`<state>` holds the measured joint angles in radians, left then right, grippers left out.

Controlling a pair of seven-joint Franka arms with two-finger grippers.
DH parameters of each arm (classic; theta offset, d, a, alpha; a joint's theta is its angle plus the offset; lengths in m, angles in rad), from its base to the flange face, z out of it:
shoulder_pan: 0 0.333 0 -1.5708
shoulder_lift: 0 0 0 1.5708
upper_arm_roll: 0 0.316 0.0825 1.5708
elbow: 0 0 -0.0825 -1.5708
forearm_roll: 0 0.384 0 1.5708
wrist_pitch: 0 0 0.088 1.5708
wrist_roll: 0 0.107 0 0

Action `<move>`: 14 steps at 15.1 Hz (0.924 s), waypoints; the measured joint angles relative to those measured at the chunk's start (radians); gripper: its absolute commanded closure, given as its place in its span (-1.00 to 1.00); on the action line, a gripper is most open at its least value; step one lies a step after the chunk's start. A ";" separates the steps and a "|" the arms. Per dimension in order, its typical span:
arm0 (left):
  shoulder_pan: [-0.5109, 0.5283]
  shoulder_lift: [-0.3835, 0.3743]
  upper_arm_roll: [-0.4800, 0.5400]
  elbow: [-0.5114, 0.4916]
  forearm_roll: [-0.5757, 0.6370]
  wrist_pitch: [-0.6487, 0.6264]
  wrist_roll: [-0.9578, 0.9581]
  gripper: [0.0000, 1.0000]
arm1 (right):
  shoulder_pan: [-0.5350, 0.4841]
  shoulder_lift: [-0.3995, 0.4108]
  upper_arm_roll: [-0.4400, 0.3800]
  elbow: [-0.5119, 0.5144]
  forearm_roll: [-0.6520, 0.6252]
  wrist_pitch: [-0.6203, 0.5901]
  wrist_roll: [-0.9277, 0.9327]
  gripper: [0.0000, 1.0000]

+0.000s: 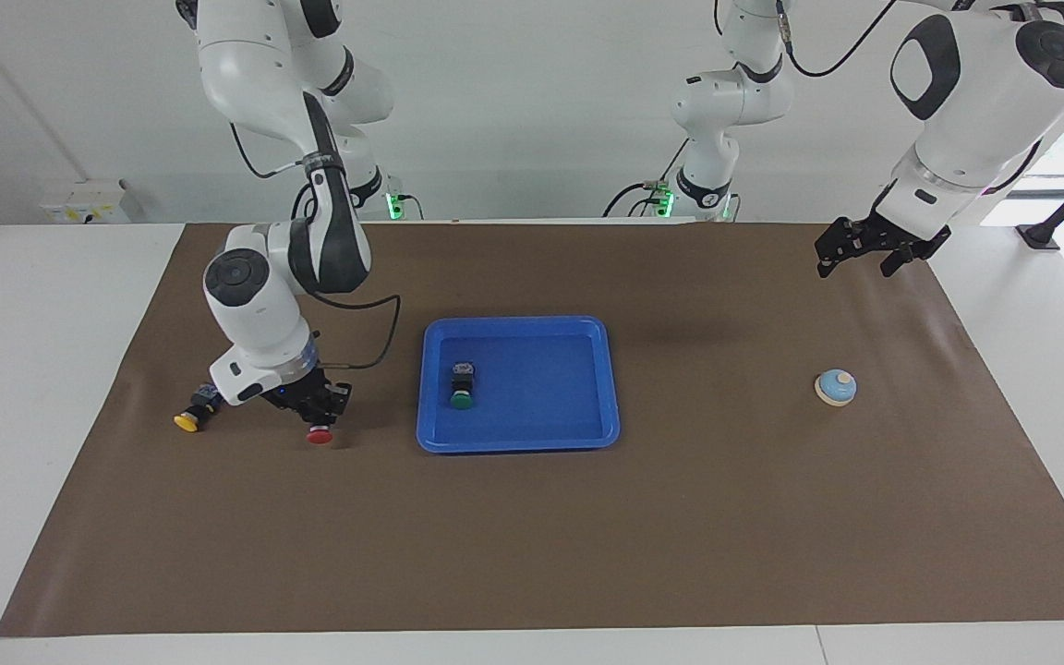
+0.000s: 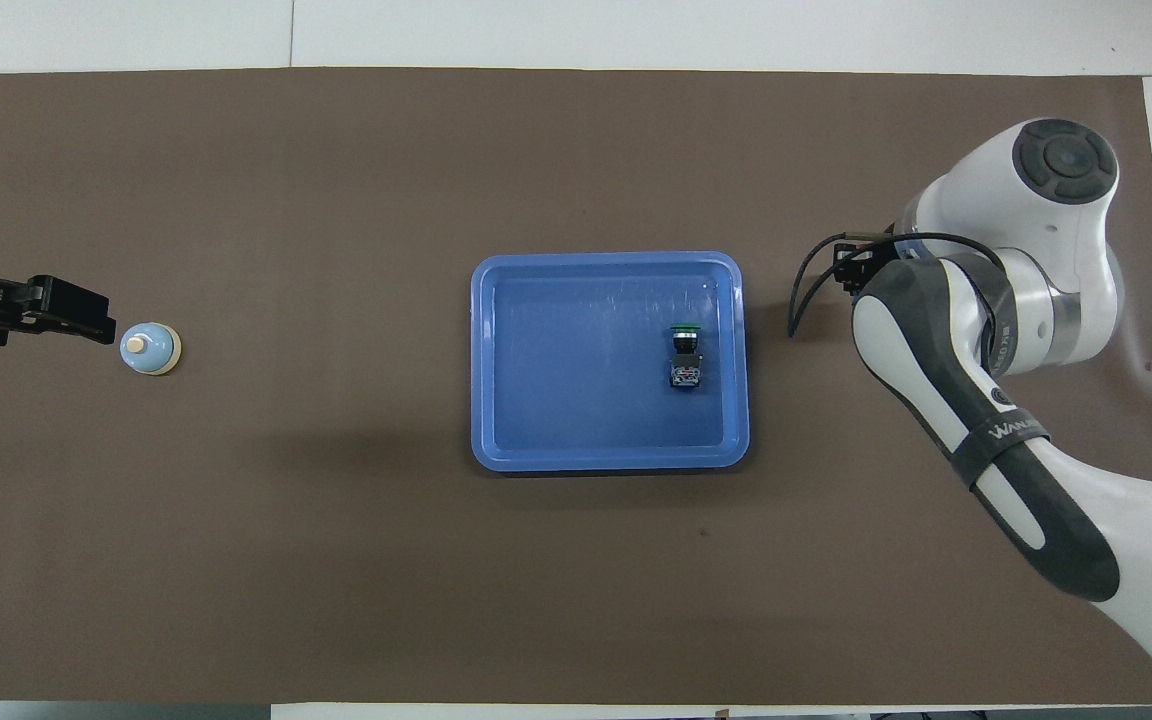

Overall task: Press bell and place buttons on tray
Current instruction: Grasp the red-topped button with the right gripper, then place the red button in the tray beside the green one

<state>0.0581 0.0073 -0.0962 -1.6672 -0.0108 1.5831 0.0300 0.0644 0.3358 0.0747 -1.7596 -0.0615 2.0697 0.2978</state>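
My right gripper is low over the mat at the right arm's end of the table, shut on the red button, cap down, at or just above the mat. The yellow button lies on the mat beside it. My right arm hides both in the overhead view. The green button lies on its side in the blue tray, and shows in the overhead view in the tray. The bell stands at the left arm's end. My left gripper hangs raised beside it.
A brown mat covers most of the white table. A black cable loops from my right arm's wrist between it and the tray.
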 measured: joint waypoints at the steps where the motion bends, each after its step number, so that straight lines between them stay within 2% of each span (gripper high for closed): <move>1: 0.000 0.000 0.000 0.000 0.000 0.000 0.000 -1.00 | 0.041 0.000 0.001 0.056 0.000 -0.066 0.039 1.00; 4: 0.000 0.000 0.000 0.000 0.000 0.000 0.000 -1.00 | 0.168 0.011 0.005 0.164 0.000 -0.181 0.160 1.00; 7: 0.000 0.000 0.000 0.000 0.000 0.000 0.000 -1.00 | 0.286 0.040 0.007 0.193 0.001 -0.194 0.283 1.00; 10: 0.000 0.000 0.000 0.000 0.000 0.000 0.000 -1.00 | 0.383 0.091 0.006 0.195 0.000 -0.165 0.378 1.00; 14: 0.000 0.000 0.000 0.000 0.000 0.000 0.000 -1.00 | 0.416 0.163 0.005 0.178 0.000 -0.063 0.422 1.00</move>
<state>0.0581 0.0073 -0.0962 -1.6672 -0.0108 1.5832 0.0300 0.4804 0.4989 0.0800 -1.5821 -0.0614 2.0070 0.7200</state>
